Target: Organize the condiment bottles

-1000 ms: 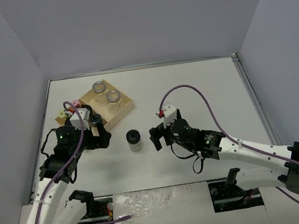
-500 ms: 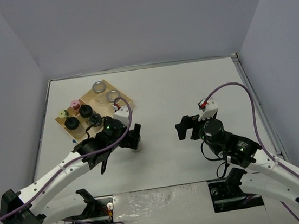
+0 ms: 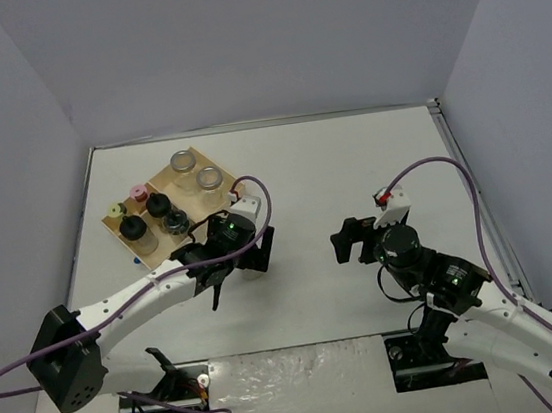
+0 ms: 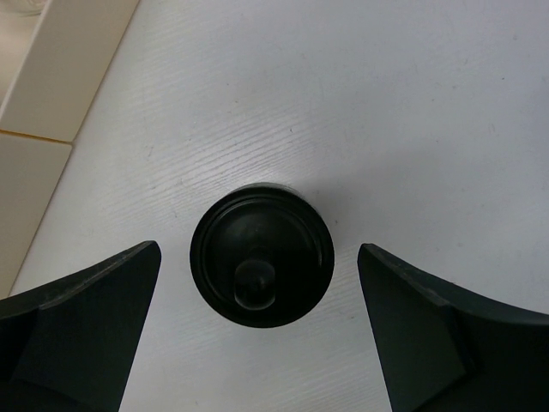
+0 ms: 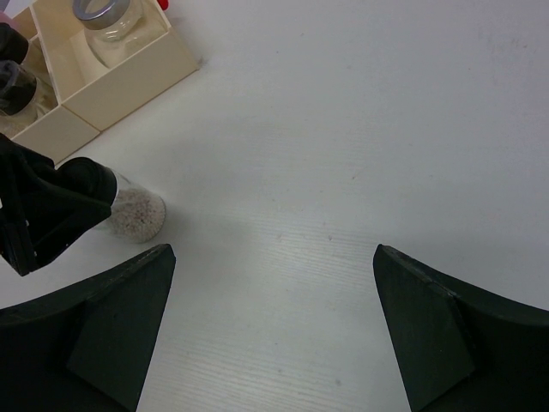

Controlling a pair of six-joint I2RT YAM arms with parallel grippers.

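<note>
Tray (image 3: 229, 200) holds two silver-lidded jars (image 3: 184, 161), three black-capped jars (image 3: 158, 203), a pink-capped jar (image 3: 138, 192) and a yellow-green-capped jar (image 3: 113, 210). Lone black-capped jar (image 5: 139, 215), pale granules inside, stands on the table (image 3: 351, 157) near the tray, between the wide-open jaws of the left gripper (image 4: 257, 262), no contact. Right gripper (image 5: 273, 257) is wide open and empty.

Soft, even overhead light keeps my bench (image 3: 331, 159) bright, with faint shadows. My left claw (image 4: 259, 251) has dark, soft-edged fingers (image 4: 77, 326), and a dull glint sits on the black cap (image 4: 257, 283).

Left tool (image 4: 257, 256), right tool (image 5: 274, 254): wide open
</note>
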